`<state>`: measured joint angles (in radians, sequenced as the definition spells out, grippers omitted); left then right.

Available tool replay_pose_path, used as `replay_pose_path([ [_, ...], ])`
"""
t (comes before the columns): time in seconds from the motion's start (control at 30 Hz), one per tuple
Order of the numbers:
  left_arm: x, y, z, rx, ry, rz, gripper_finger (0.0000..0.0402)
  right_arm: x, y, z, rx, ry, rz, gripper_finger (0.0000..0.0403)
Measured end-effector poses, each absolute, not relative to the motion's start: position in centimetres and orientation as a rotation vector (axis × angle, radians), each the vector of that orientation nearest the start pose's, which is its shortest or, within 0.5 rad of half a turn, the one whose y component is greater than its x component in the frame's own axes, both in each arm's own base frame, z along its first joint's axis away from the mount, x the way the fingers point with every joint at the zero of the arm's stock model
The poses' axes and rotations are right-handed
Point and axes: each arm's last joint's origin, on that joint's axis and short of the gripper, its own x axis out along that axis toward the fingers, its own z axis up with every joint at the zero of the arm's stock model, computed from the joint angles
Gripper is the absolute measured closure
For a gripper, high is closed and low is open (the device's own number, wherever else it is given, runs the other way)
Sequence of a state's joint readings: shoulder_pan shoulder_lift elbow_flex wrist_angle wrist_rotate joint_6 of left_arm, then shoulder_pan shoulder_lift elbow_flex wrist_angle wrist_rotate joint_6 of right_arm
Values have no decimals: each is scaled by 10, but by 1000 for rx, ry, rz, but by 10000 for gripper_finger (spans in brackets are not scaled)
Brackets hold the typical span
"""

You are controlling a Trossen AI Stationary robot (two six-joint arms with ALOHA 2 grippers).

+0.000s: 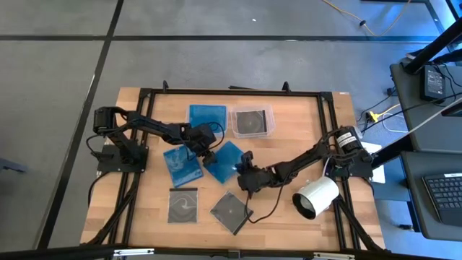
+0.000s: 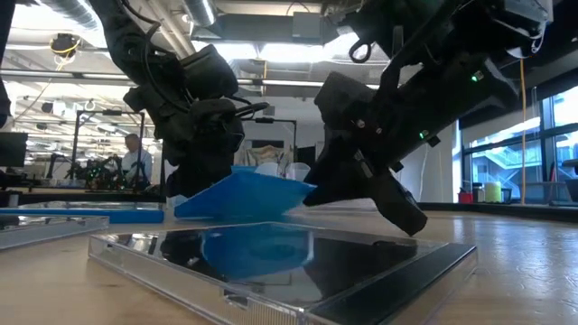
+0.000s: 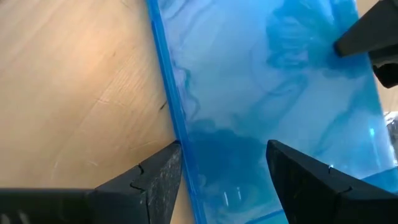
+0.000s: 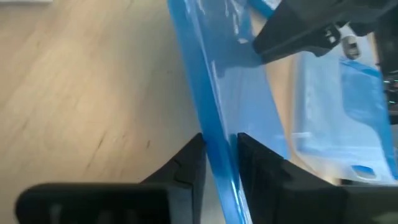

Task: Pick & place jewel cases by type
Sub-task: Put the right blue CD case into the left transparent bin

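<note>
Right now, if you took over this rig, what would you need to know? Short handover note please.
Right gripper: shut on the edge of the tilted blue case, mid-table.
Left gripper: open, fingers spread over the same case's opposite side; contact unclear.
Other blue cases: one flat beside it, one at the far edge in its own clear tub.
Dark cases: one in the other tub, two loose at the near edge.
Done: one dark case and one blue case binned.
Left: place the lifted blue case, then sort the rest by type.
</note>
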<state>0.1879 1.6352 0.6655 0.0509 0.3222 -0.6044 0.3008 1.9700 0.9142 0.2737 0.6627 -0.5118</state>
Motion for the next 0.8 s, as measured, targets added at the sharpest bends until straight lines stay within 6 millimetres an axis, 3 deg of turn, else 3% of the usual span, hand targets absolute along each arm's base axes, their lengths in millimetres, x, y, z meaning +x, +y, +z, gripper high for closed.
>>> replay_pose_path([
  [0.4, 278, 48, 133, -806, 876, 138, 176, 345, 99, 100, -917, 780, -222, 340],
  [0.8, 270, 48, 165, -787, 771, 116, 176, 338, 111, 103, -1045, 782, -372, 342],
])
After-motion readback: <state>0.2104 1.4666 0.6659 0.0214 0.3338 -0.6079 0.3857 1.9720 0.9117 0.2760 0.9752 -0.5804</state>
